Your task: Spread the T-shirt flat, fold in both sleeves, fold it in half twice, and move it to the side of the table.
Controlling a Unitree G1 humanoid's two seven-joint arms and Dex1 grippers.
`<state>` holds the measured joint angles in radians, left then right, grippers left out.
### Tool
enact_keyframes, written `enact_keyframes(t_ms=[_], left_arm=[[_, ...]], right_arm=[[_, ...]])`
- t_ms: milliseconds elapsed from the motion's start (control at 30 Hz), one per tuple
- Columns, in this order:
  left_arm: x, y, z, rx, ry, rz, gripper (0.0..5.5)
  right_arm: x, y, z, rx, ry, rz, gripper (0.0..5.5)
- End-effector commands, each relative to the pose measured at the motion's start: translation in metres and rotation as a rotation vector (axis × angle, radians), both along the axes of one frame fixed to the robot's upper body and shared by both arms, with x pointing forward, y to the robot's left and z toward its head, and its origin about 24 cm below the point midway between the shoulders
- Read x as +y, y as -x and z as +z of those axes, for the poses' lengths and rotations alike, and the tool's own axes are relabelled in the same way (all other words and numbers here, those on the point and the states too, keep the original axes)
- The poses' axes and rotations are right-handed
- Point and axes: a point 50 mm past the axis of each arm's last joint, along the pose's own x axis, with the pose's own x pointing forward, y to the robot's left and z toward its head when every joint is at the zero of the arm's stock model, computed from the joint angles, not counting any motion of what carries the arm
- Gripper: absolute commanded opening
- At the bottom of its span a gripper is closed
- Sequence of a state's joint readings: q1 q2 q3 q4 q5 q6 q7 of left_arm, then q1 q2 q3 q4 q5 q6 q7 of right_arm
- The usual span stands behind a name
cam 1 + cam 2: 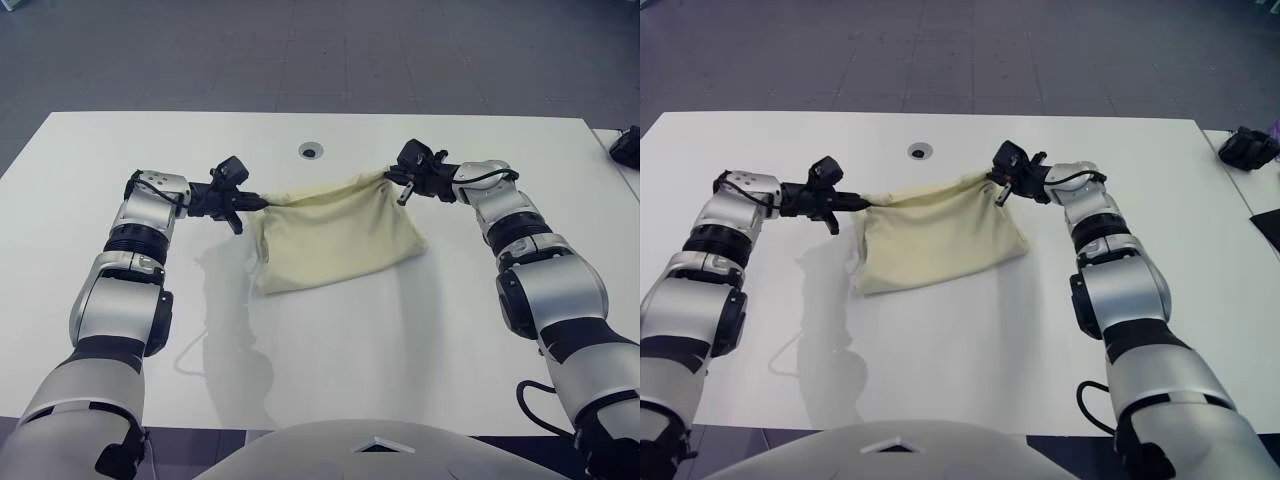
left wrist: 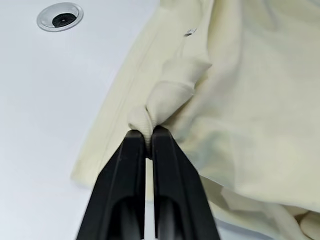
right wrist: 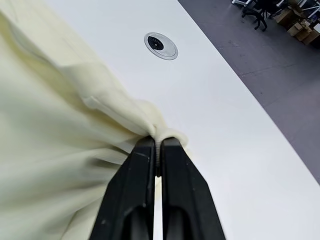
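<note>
A pale yellow T-shirt [image 1: 335, 238] hangs folded between my two grippers near the middle of the white table [image 1: 420, 340], its lower edge resting on the tabletop. My left gripper [image 1: 262, 203] is shut on the shirt's left upper corner; the wrist view shows bunched cloth [image 2: 150, 117] pinched between its black fingers [image 2: 125, 175]. At the right upper corner my right gripper [image 1: 388, 176] is shut on the shirt too, with a fold of fabric [image 3: 150, 117] squeezed at its fingertips. The top edge stretches taut between the two corners.
A round grey cable grommet [image 1: 311, 151] sits in the table just behind the shirt. A dark object [image 1: 1246, 147] lies past the table's far right corner. Bare tabletop stretches in front of the shirt and to both sides.
</note>
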<state>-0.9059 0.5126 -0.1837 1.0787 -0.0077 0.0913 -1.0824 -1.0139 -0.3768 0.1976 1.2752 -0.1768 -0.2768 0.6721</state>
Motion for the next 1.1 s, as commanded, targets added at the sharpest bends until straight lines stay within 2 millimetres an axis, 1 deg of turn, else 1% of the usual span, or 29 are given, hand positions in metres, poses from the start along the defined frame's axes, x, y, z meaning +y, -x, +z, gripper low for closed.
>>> enact_keyframes(t_ms=[33, 167, 233, 267, 333, 433, 533, 633, 700, 800, 933, 1033, 1100], left_arm=[[0.0, -0.012, 0.009, -0.07, 0.009, 0.143, 0.66], [0.002, -0.017, 0.022, -0.196, 0.064, 0.25, 1.25], [0.002, -0.014, 0.025, -0.261, 0.025, 0.245, 1.56], [-0.002, -0.01, 0.025, -0.289, 0.0, 0.217, 1.66], [-0.017, 0.005, 0.024, -0.313, -0.035, 0.101, 2.04], [-0.039, 0.038, 0.015, -0.294, -0.102, -0.085, 2.55], [-0.047, 0.06, 0.002, -0.266, -0.174, -0.165, 2.98], [-0.047, 0.073, -0.005, -0.238, -0.225, -0.184, 3.56], [-0.044, 0.08, -0.009, -0.217, -0.274, -0.201, 3.91], [-0.039, 0.087, -0.014, -0.178, -0.332, -0.226, 4.42], [-0.028, 0.09, -0.022, -0.126, -0.433, -0.263, 5.11], [-0.026, 0.089, -0.023, -0.107, -0.459, -0.29, 5.37], [-0.024, 0.085, -0.022, -0.111, -0.478, -0.306, 5.37]], right_arm=[[-0.008, -0.001, -0.001, -0.129, -0.001, -0.122, 0.95], [-0.017, 0.005, -0.006, -0.198, -0.017, -0.13, 1.51], [-0.019, 0.01, -0.01, -0.214, 0.003, -0.094, 1.81], [-0.02, 0.013, -0.012, -0.223, 0.016, -0.072, 1.9], [-0.022, 0.02, -0.014, -0.236, 0.047, -0.01, 2.26], [-0.022, 0.028, -0.016, -0.246, 0.1, 0.086, 2.75], [-0.021, 0.035, -0.015, -0.253, 0.123, 0.15, 3.16], [-0.019, 0.04, -0.015, -0.25, 0.127, 0.185, 3.71], [-0.018, 0.043, -0.019, -0.231, 0.133, 0.203, 4.04], [-0.021, 0.05, -0.032, -0.189, 0.18, 0.222, 4.53], [-0.034, 0.063, -0.048, -0.104, 0.283, 0.268, 5.2], [-0.043, 0.078, -0.055, -0.02, 0.354, 0.353, 5.4], [-0.047, 0.091, -0.057, 0.042, 0.393, 0.43, 5.4]])
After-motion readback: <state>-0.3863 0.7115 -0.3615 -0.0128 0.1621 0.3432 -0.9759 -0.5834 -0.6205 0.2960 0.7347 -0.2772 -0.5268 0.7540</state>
